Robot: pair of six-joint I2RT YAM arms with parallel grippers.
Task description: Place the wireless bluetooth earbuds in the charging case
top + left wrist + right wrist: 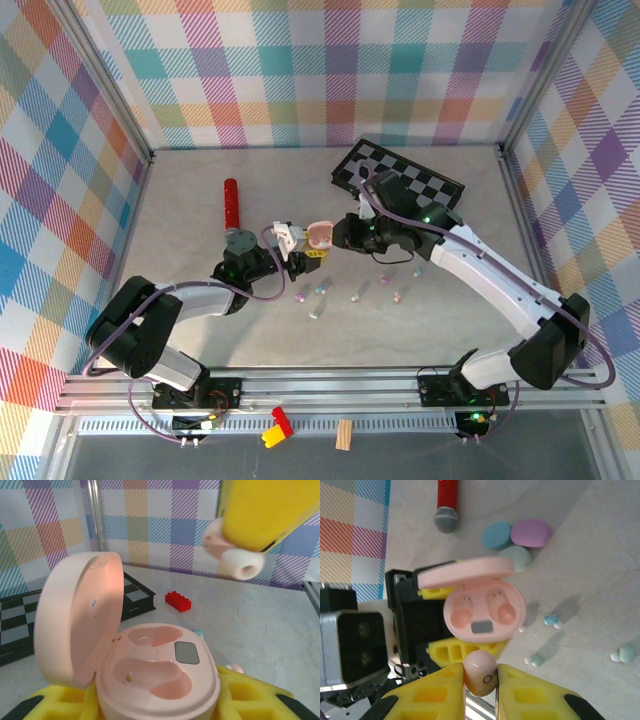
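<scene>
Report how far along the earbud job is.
Done: the pink charging case is open, clamped in the left tool. In hand: the right tool grips a pink earbud close to the case. Left: both wells look empty, and several loose buds lie on the table.

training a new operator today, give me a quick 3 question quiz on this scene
1. True or false: both wells of the open pink case already hold earbuds.
2. The earbud gripped by the right end effector is: A) mint B) pink C) purple
3. Fill in: the left end effector holds the open ____.

Key: 1 false, both wells are empty; 2 B; 3 pink case.
</scene>
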